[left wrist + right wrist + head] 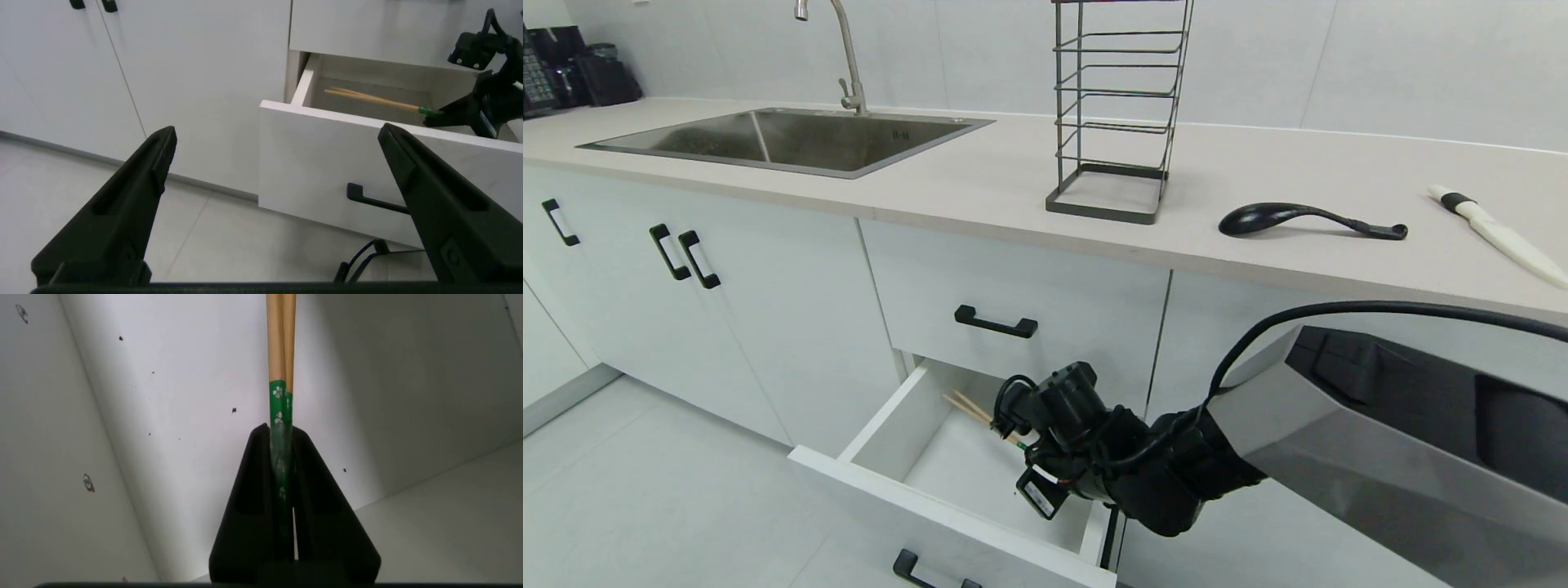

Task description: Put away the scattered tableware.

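Forearm (1356, 441): angular silver-grey shell, dark recess on top. Black cable (1339, 307) arcs over it. Wrist (1152, 478) black, bulky. Left gripper (278, 139) fingers (122, 212): matte black wedges.

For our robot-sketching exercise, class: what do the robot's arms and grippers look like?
The right arm has an angular grey shell, a black wrist and a black cable along it. The right gripper has black tapered fingers; the left gripper has broad black wedge-shaped fingers.

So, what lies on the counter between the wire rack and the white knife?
A black ladle lies there, bowl toward the rack, handle toward the knife. The head view shows it.
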